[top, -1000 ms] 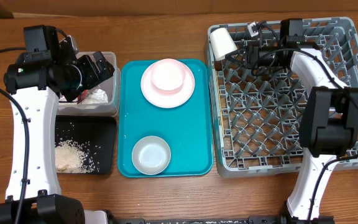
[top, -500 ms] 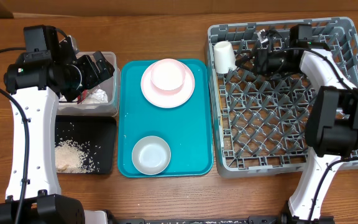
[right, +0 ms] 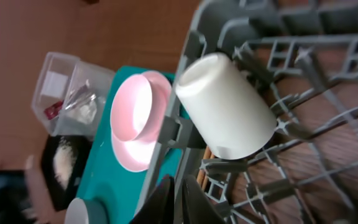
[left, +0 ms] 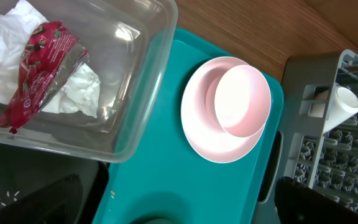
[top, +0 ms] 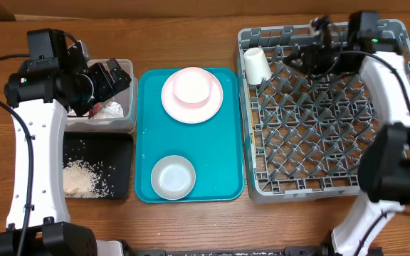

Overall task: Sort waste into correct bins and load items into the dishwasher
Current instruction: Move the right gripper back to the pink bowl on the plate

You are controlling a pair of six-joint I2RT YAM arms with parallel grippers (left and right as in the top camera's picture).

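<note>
**Cup racked; three dishes left on the teal tray**

Wooden worktop (top: 191,28), seen from above. The cup (top: 255,65) lies tilted in the far left corner of the rack (top: 312,190), base toward the rack's corner. The right tool (top: 310,53) hovers just right of it, pressed together and empty. The left tool (top: 112,77) hangs spread over the tub (top: 98,128), which holds the napkin (left: 73,93) and wrapper (left: 39,68). Rice (top: 84,178) lies in the black tray (top: 123,153). On the teal tray (top: 219,156), between tub and rack, the pink bowl (top: 192,85) sits on the plate (top: 173,103), with the grey bowl (top: 173,178) nearer the arms' bases. All three lie left of the right tool. The left tool looks nearer the pink bowl.
</note>
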